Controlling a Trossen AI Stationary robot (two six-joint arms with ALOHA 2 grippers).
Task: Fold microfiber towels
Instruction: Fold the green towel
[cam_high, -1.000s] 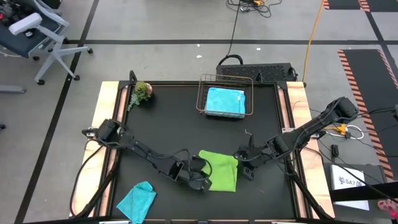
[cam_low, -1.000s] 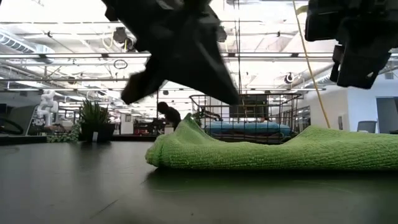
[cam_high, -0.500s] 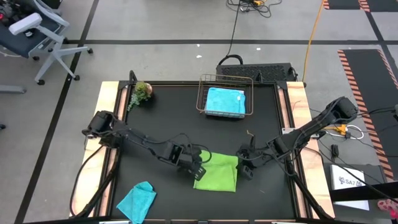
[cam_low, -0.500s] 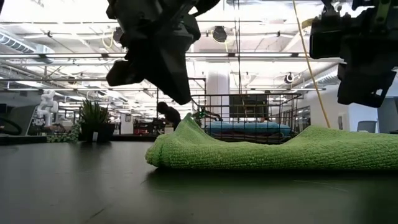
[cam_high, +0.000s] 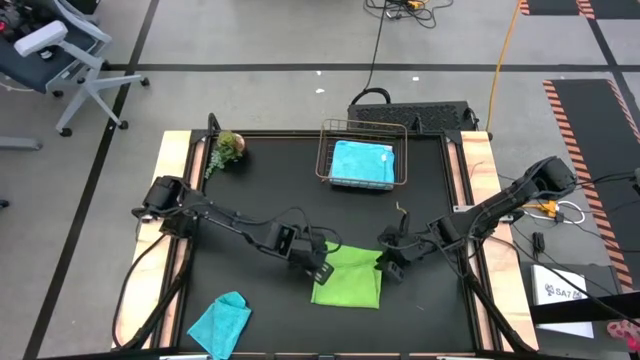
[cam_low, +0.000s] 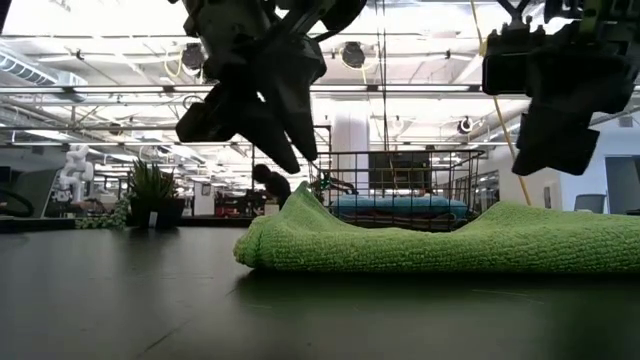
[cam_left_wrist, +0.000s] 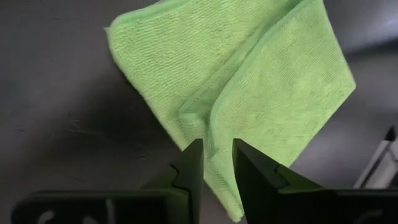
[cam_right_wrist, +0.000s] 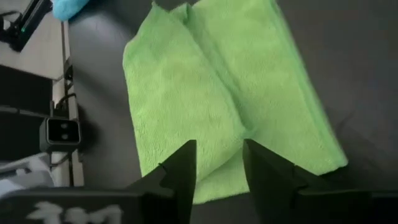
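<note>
The lime green towel (cam_high: 350, 285) lies folded on the black table, near the front edge. Two flaps are folded over and meet along a seam (cam_right_wrist: 214, 81). My left gripper (cam_high: 322, 270) hovers over the towel's left edge, its fingers (cam_left_wrist: 191, 168) a little apart with nothing between them. My right gripper (cam_high: 386, 266) hovers open over the towel's far right corner. In the low view both hang clear above the towel (cam_low: 440, 245). A teal towel (cam_high: 220, 322) lies crumpled at the front left. A sky blue towel (cam_high: 361, 162) rests in the wire basket.
The wire basket (cam_high: 322, 150) stands at the table's far middle, and a small green plant (cam_high: 228, 148) at the far left. Bare black table lies between the basket and the green towel. Wooden side rails (cam_high: 170, 200) border the table.
My left gripper has risen off the green towel's near left part, moved toward the far edge and opened. My right gripper has sunk a little toward the towel. The towel has stayed where it lay.
</note>
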